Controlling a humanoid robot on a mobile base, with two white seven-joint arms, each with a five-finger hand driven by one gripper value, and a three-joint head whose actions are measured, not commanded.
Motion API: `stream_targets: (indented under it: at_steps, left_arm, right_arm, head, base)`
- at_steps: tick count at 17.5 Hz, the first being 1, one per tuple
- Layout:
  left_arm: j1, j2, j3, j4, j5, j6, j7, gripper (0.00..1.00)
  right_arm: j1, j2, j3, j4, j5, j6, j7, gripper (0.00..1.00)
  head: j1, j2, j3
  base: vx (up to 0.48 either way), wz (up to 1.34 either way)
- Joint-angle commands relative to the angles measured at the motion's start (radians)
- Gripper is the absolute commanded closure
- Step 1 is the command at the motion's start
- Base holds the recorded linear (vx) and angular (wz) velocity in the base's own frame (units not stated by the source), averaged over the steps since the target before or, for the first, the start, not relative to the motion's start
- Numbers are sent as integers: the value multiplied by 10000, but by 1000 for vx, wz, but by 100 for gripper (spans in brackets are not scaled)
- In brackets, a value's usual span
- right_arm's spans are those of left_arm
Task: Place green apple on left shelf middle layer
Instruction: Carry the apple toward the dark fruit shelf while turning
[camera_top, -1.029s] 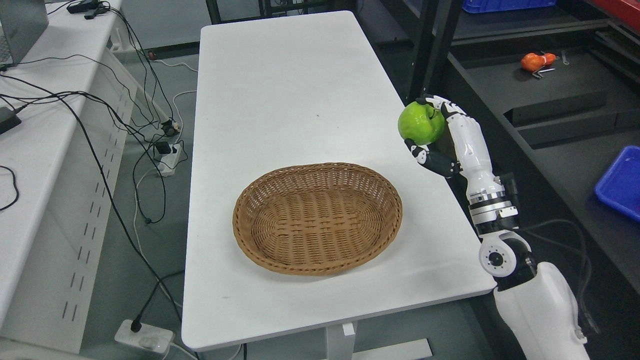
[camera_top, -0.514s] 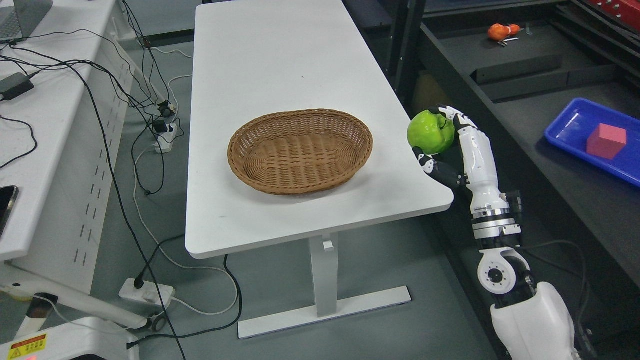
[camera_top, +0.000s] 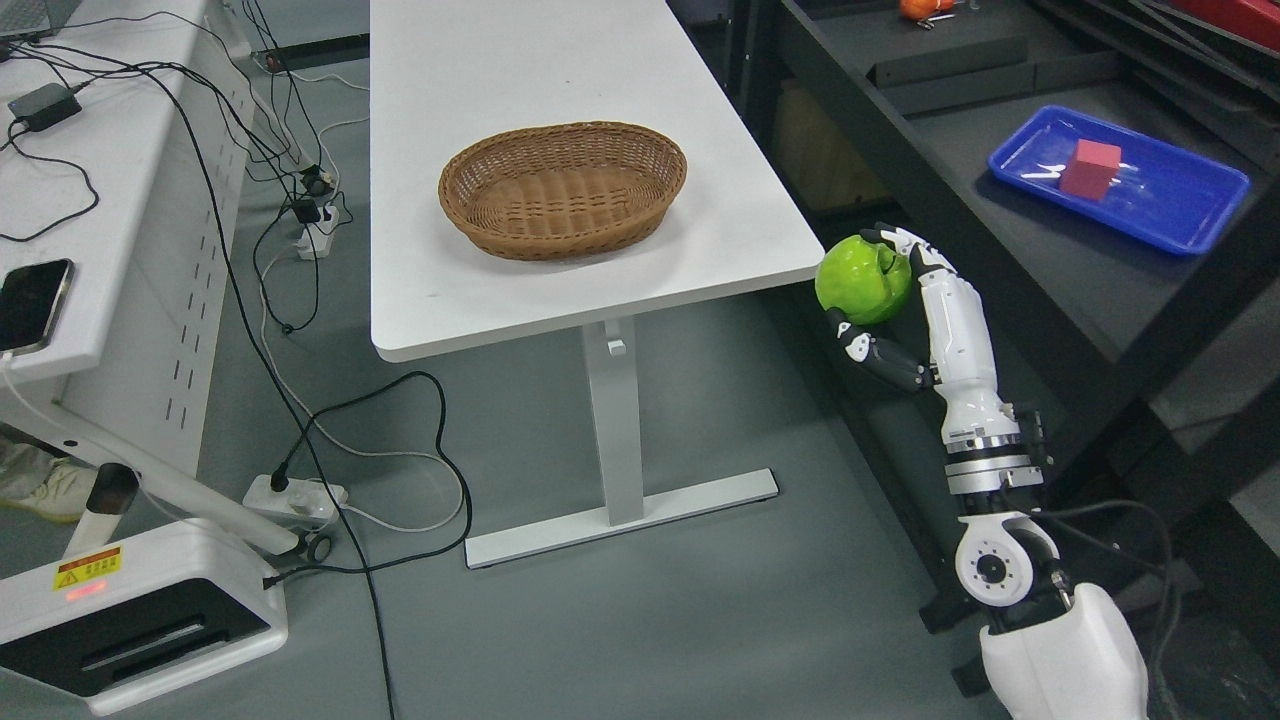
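Green apple (camera_top: 862, 279) held up in the air, just off the near right corner of the white tabletop (camera_top: 560, 60), touching no surface. Clamped by the right robot hand (camera_top: 888, 300): white fingers (camera_top: 915, 252) curled over the top and far side, dark thumb pressed beneath. Right arm rising from the lower right corner, forearm nearly upright. No left arm anywhere in view.

On the tabletop, to the left and farther off, a brown wicker basket (camera_top: 562, 188), seemingly with nothing inside. Right of the hand, a dark shelf unit (camera_top: 1010, 260) with a blue tray (camera_top: 1180, 215) on one level, holding a red block (camera_top: 1089, 168); an orange object (camera_top: 925, 8) cut by the top edge on a farther level. Far left, a second white desk with a phone (camera_top: 32, 303) and tangled black cables (camera_top: 240, 200) trailing down to a power strip (camera_top: 296, 494) on the grey floor.

As to progress: pickup judged done, fruit secure and clear of the basket. Placement not yet made, with the apple on no shelf layer. Left to do, by the look of it: carrying across to the target shelf, setting down on the middle layer, then releasing. Which shelf counts as the left one, not possible to tell from here
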Motion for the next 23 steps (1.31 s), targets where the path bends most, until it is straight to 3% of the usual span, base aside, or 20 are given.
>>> stream_targets:
  at_steps: [1,12,23]
  left_arm:
    - [-3,175,0,-1,-1,-2,14,0]
    - [-3,175,0,-1,-1,-2,14,0]
    - [-3,175,0,-1,-1,-2,-1,0]
  right_arm:
    - [87,146,-422,-122,2,-9,46,100]
    - [134,146,-315,-91,17,-25,61,100]
    - [10,-53,-330,-107,17,312,169,100]
  head:
    - [0,0,0]
    - [0,0,0]
    - [0,-4,0]
  base:
    - [-478,-128]
    - [-328,-685]
    - [25,-965]
